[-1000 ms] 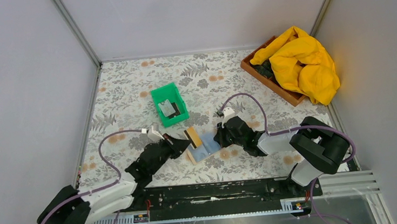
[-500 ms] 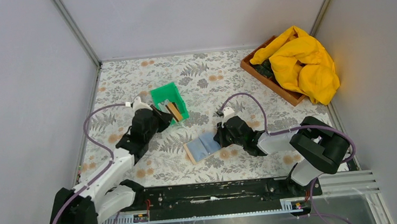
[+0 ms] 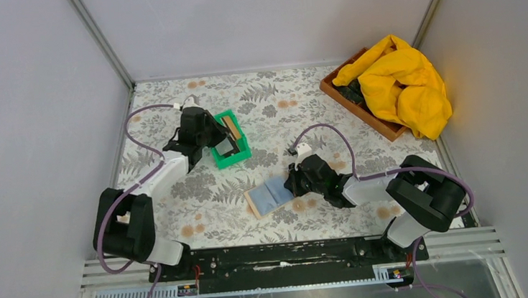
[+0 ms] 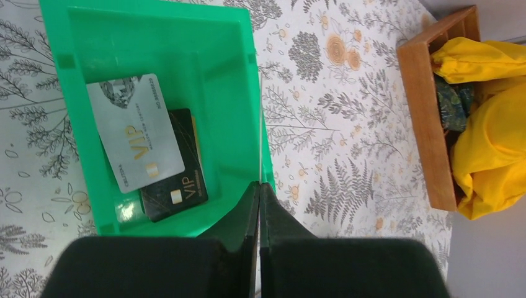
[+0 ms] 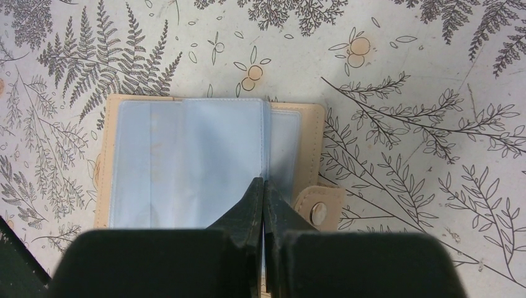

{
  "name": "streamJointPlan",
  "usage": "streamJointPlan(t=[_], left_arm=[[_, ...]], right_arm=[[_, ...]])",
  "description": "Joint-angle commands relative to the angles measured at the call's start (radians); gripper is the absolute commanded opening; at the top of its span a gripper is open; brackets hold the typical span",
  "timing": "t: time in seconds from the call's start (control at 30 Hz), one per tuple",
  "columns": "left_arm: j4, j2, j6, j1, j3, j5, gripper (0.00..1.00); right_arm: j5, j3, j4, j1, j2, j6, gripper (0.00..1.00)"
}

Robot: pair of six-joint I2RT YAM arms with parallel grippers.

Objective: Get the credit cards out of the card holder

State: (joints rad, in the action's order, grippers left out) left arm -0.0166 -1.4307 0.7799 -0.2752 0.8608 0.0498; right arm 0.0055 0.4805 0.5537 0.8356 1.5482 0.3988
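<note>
The card holder (image 3: pixel 269 195) lies open and flat on the flowery desk (image 3: pixel 300 102), near the front and about in the middle. Its blue-grey inside faces up. In the right wrist view its little tab (image 5: pixel 317 208) with a round snap sticks out to one side.

The right claw (image 5: pixel 264 183) is down at the edge of the card holder next to the tab. Its two fingers are pressed together. They seem to pinch a thin see-through page of the lining, but the page is so thin that it is hard to be sure.

The left claw (image 4: pixel 259 186) is over the green bin (image 4: pixel 229 74), which sits on the desk at the back left, well apart from the card holder. Its fingers are squeezed tight on the tan card (image 3: pixel 231 128) with dark stripes. From above the card shows slanted over the bin. In the left wrist view it is only a thin pale line between the fingers, because it is seen from its edge.

Two more cards lie flat in the bottom of the bin. The grey card (image 4: pixel 135 131) lies partly on top of the black card (image 4: pixel 180 171).

At the back right of the desk is a wooden tray (image 3: pixel 358 105) with a yellow cloth (image 3: pixel 403 83) heaped on it.
</note>
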Motion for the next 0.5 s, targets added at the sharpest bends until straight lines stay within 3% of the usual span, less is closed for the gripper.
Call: streamJointPlan(t=[0.0, 0.47], left_arm=[[0.021, -0.058, -0.044, 0.020, 0.051, 0.009, 0.00], [0.075, -0.219, -0.075, 0.033, 0.124, -0.047, 0.00]], right_arm=[[-0.020, -0.006, -0.067, -0.003, -0.014, -0.001, 0.00], [-0.029, 0.003, -0.072, -0.003, -0.001, -0.003, 0.00]])
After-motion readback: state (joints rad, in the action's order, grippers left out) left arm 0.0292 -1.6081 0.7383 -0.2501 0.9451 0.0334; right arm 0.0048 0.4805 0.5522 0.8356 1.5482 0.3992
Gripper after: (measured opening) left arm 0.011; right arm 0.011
